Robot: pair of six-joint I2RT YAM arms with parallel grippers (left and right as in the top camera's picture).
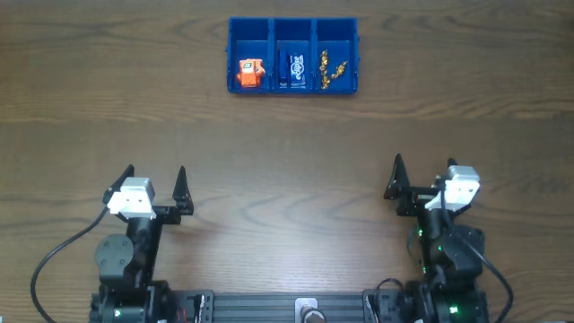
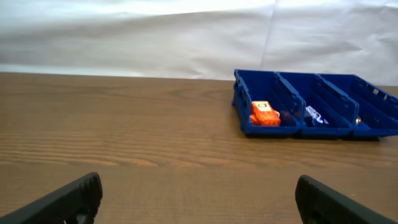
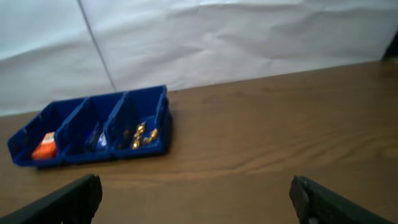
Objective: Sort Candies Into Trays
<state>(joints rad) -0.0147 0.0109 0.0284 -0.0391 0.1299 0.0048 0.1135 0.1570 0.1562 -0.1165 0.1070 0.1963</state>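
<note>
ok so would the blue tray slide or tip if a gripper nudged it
Probably slide: the tray is low and wide, flat on the smooth table. It looks like thin plastic holding a few candies, so likely light and easy to shove. A push at one end may turn it.

Sorted candies [image 1: 292, 70] in blue tray [image 1: 293, 26]

I'm watching the table [image 1: 287, 152] showing smooth brown wood grain with a dull sheen. The tray [image 1: 273, 45] is reading as hard blue plastic, slightly glossy. The orange candy [image 1: 250, 74] and gold candies [image 1: 330, 70] are glinting like shiny wrappers. The backdrop [image 2: 137, 37] is looking like creased, matt white paper. The left gripper [image 1: 155, 175] and right gripper [image 1: 423, 170] are appearing matt black.
</note>
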